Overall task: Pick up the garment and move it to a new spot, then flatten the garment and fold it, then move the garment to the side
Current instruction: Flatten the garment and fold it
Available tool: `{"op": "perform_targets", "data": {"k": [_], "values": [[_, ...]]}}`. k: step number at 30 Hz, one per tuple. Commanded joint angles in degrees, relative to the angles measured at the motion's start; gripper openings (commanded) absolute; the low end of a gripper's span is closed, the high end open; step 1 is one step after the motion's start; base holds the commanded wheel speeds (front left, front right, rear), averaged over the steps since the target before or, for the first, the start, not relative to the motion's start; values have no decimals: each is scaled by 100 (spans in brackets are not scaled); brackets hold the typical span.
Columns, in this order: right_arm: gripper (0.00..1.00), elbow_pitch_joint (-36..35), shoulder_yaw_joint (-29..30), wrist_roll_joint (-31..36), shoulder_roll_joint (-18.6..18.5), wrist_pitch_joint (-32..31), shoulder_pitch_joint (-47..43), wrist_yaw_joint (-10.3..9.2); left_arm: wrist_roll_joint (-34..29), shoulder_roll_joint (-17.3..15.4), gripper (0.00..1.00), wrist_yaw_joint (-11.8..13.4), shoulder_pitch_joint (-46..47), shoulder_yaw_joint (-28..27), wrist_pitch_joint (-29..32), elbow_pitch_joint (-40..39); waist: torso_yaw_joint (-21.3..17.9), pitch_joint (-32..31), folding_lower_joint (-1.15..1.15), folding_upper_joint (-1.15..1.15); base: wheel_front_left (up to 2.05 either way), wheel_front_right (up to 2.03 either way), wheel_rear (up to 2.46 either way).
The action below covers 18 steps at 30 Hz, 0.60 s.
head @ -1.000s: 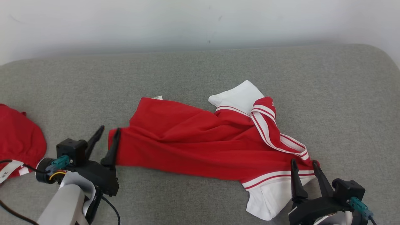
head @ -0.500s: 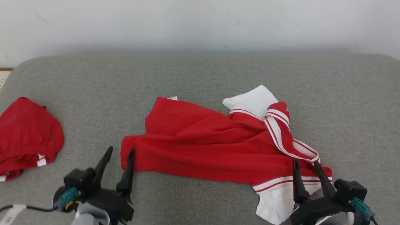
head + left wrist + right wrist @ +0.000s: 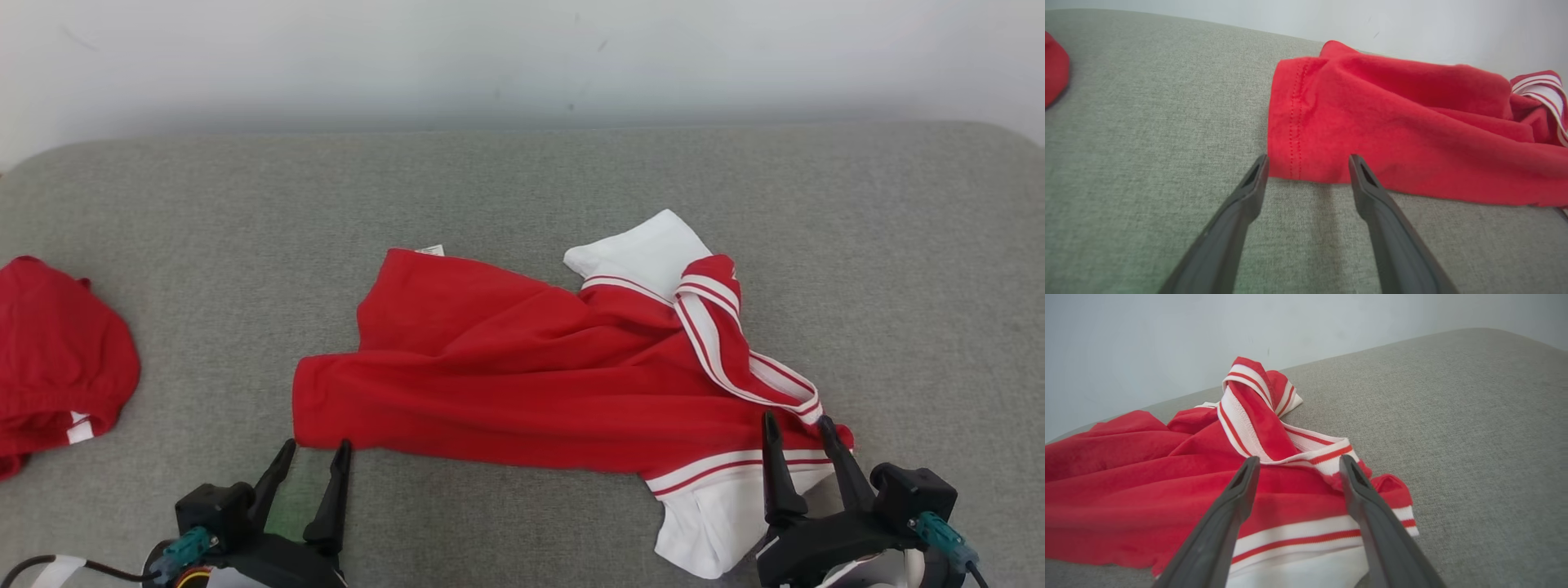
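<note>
The garment (image 3: pixel 522 384) is a red shirt with white sleeves and red-and-white striped trim, lying crumpled across the middle of the grey cushion (image 3: pixel 522 188). My left gripper (image 3: pixel 314 453) stands open just in front of the shirt's left hem, holding nothing; the left wrist view shows that stitched hem (image 3: pixel 1294 122) just beyond its fingertips. My right gripper (image 3: pixel 796 425) is open too, its tips over the striped sleeve band at the shirt's right end (image 3: pixel 1306 531), apart from the cloth. The striped collar (image 3: pixel 1249 408) lies twisted beyond it.
A second red garment (image 3: pixel 57 351) sits bunched at the cushion's left edge. A pale wall (image 3: pixel 522 57) runs behind the cushion. Bare grey fabric stretches along the back and to the right of the shirt.
My left gripper has moved away from the shirt's left hem and drawn back toward me, its fingers now wide. The hem lies flat on the cushion. The head camera shifted meanwhile.
</note>
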<state>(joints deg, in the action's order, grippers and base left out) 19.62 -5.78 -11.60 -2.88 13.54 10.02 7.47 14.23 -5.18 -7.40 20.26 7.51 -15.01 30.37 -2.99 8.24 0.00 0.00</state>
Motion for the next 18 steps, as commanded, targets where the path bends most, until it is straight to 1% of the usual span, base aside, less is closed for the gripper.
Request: {"op": "perform_targets", "data": {"k": [1, 7, 8, 10, 14, 16, 18], "values": [[100, -10, -7, 61, -1, -18, 32, 5, -32, -41, 100, 1, 80, -67, -24, 92, -102, 41, 0, 0, 0, 0, 0], [100, -32, -11, 61, -1, -23, 15, 5, 33, -50, 100, -2, 150, -138, -24, 293, -222, 44, 0, 0, 0, 0, 0], [100, -35, -1, 63, -1, -26, -3, 5, 53, -53, 44, -2, 183, -125, -24, 305, -227, 39, 0, 0, 0, 0, 0], [100, -34, 27, 74, 0, -32, -44, 5, 126, -52, 0, -2, 208, -19, -24, 382, -218, 18, 0, 0, 0, 0, 0], [100, -29, 83, 87, 1, -60, -126, 5, 248, -62, 0, 0, 138, 159, -24, 492, -129, -84, 0, 0, 0, 0, 0], [100, -26, 109, 90, -2, -67, -148, 5, 319, -32, 0, 1, 22, 165, -24, 394, -68, -163, 0, 0, 0, 0, 0], [100, -18, 143, 68, -1, -68, -205, 5, 380, 9, 0, 0, -208, 374, -24, 162, 38, -295, 0, 0, 0, 0, 0]]}}
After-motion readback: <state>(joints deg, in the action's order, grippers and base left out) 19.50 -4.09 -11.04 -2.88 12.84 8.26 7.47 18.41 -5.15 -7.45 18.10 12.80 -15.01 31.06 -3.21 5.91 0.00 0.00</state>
